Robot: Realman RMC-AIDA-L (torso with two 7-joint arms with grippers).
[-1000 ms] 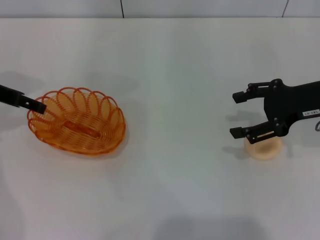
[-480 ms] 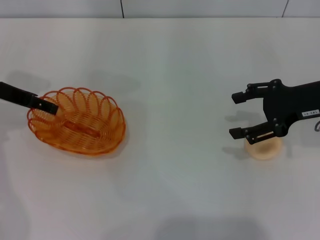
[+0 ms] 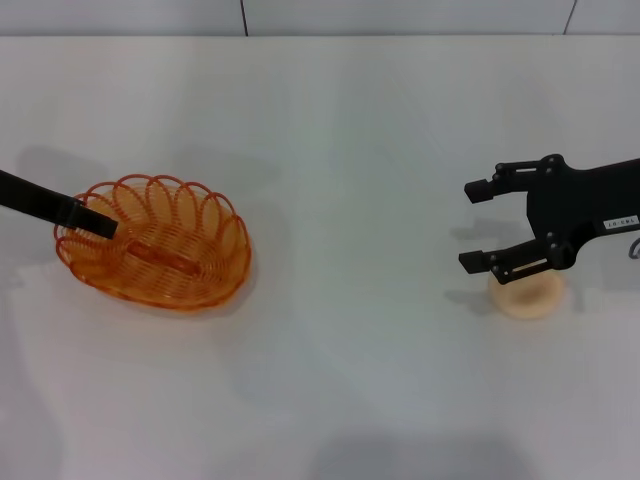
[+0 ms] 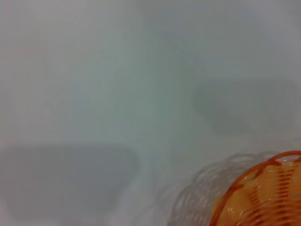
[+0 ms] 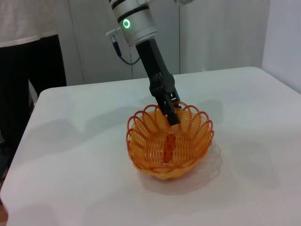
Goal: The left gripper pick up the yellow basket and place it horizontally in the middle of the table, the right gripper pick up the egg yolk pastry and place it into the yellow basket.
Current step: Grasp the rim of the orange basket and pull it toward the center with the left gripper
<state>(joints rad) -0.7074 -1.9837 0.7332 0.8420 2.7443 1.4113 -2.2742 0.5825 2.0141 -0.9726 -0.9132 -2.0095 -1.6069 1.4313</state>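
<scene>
The yellow basket [image 3: 152,243] sits on the white table [image 3: 330,120] at the left, upright and slightly skewed. My left gripper [image 3: 95,223] reaches in from the left edge, and its tip is at the basket's left rim. In the right wrist view the left gripper [image 5: 171,115] comes down onto the far rim of the basket [image 5: 169,143]. The left wrist view shows only a bit of the basket's rim [image 4: 263,193]. My right gripper [image 3: 470,227] is open and hovers at the right. The egg yolk pastry [image 3: 527,297] lies just beneath and behind its lower finger.
The table's far edge meets a wall [image 3: 300,15] at the back. In the right wrist view a person in dark trousers [image 5: 28,80] stands beyond the table's far left corner. Bare table surface [image 3: 350,250] lies between the basket and the pastry.
My left gripper's tip has moved right onto the basket's left rim, then dropped slightly. The basket, the pastry and my right gripper have stayed in place.
</scene>
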